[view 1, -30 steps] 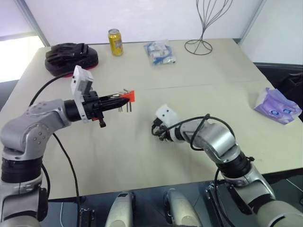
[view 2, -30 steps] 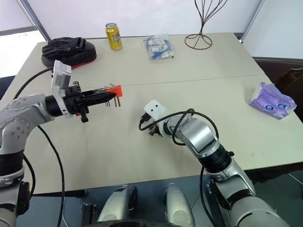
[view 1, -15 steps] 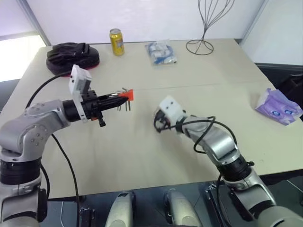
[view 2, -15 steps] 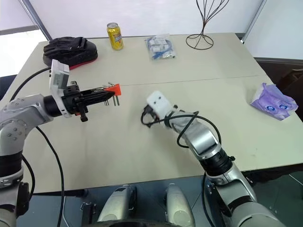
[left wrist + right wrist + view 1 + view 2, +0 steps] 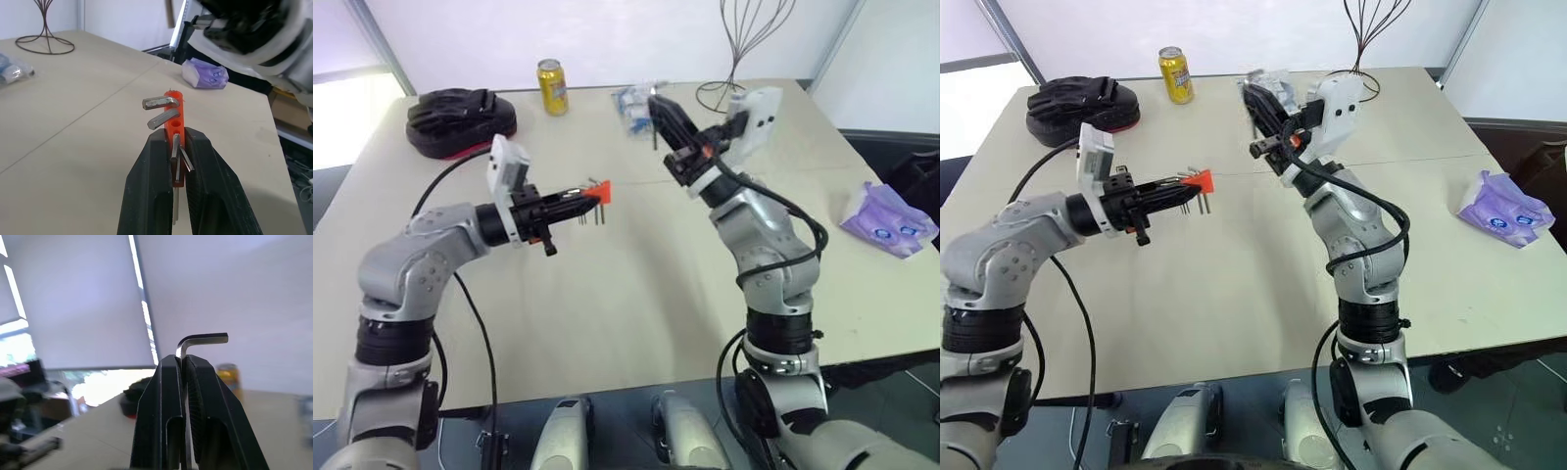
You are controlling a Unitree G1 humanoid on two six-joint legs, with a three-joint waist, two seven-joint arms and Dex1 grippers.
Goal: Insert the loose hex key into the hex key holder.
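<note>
My right jaws [image 5: 183, 363] clenched the thin, stiff, slippery-looking hex key [image 5: 201, 340] by its long shank; my left jaws [image 5: 178, 149] pinched the light orange holder [image 5: 174, 128].

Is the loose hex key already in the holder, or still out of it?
Out. The hex key is clamped in the right tool, raised above the table, apart from the holder in the left tool.

Hex key holder [image 5: 175, 128] held above the desk [image 5: 636, 284] at centre-left; loose hex key [image 5: 195, 346] raised to its right — well apart. Far edge, left to right: padded mitt, can [image 5: 551, 86], packet [image 5: 1273, 83], wire stand [image 5: 744, 49]. Tissue pack [image 5: 886, 220] at far right.
</note>
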